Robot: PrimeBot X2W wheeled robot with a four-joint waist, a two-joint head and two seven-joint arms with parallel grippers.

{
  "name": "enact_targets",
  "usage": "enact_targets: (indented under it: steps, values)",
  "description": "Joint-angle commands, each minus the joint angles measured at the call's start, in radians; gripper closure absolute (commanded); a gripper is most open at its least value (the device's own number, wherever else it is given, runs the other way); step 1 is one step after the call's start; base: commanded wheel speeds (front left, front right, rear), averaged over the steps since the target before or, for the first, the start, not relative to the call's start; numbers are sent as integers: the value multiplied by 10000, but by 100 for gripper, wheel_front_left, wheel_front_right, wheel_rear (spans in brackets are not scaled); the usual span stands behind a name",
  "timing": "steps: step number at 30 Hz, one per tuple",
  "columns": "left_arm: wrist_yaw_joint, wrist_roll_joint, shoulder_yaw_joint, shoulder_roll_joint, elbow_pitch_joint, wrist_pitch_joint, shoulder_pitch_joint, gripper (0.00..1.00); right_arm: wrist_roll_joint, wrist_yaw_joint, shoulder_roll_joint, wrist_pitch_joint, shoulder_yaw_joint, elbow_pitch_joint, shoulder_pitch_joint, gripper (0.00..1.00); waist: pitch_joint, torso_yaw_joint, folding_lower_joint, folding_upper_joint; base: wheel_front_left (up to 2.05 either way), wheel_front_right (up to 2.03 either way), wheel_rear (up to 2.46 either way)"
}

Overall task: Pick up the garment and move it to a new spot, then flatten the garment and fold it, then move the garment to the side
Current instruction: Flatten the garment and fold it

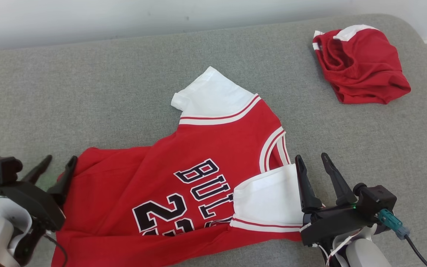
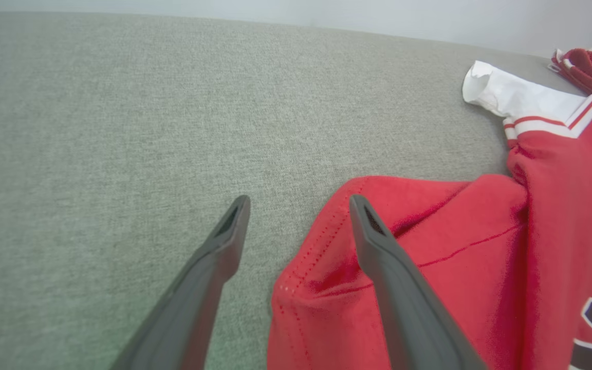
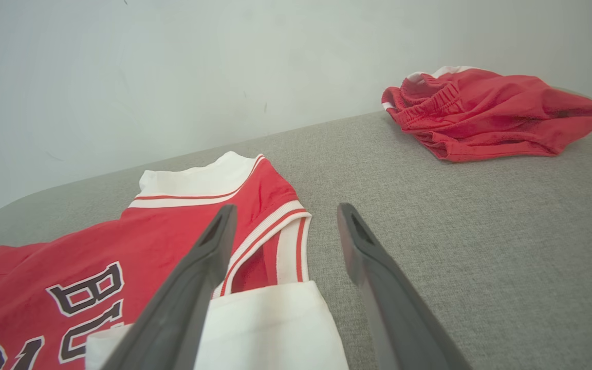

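Red and white jersey [image 1: 124, 193] lying partly spread, print side up, on the grey padded surface [image 1: 87, 92], with 1 white sleeve folded over its front. Both grippers are empty with their 2 fingers apart: the left gripper [image 1: 60, 158] at the jersey's hem corner, 1 finger over the red cloth, and the right gripper [image 1: 311, 156] at the folded sleeve's edge. Another red garment [image 1: 361, 66] lies crumpled well apart, at the far right.
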Motion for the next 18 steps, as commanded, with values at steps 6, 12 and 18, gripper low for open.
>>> enact_targets:
  steps: [6,12,18]
  values:
    - [6,-380,-234,162,-148,603,334,0,69,-12,-13,-48,28,33,52,0,-11,4,0,-1,0,0,0]
    - [5,-796,-468,51,-211,1247,564,0,48,-12,-6,-48,57,61,8,0,64,-22,0,-1,0,0,0]
    - [22,-562,-552,175,-267,845,283,100,7,-12,-224,-48,343,289,-464,0,73,35,0,-1,0,0,0]
